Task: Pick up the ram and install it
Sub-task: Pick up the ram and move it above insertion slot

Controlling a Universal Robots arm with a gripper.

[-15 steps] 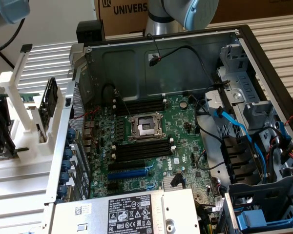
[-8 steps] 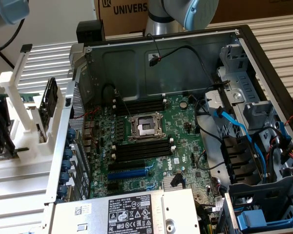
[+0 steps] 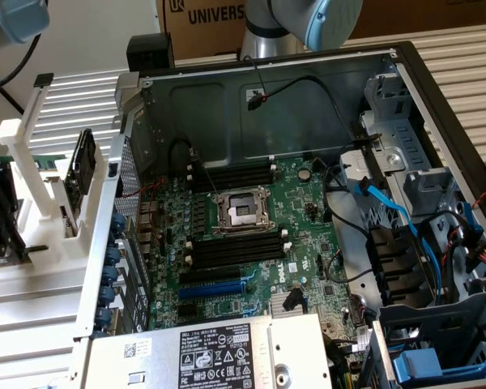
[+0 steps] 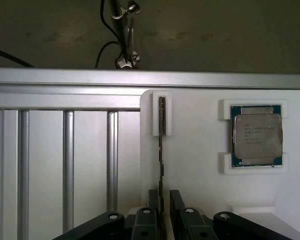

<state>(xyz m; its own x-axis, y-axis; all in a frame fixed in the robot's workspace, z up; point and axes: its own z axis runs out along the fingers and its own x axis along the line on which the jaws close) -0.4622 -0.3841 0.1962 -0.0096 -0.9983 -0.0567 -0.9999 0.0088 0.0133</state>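
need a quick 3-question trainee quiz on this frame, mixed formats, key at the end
1. True or false: the ram lies flat on the white holder.
2. Pick one. The gripper is: A) shut on the ram; B) open, with one finger on each side of the ram's thin edge; C) shut on nothing.
3. Fill in: apart from the ram, in its own pocket of the white holder, sits a ____.

Key:
1. False. It stands on edge in its slot.
2. B.
3. Processor.
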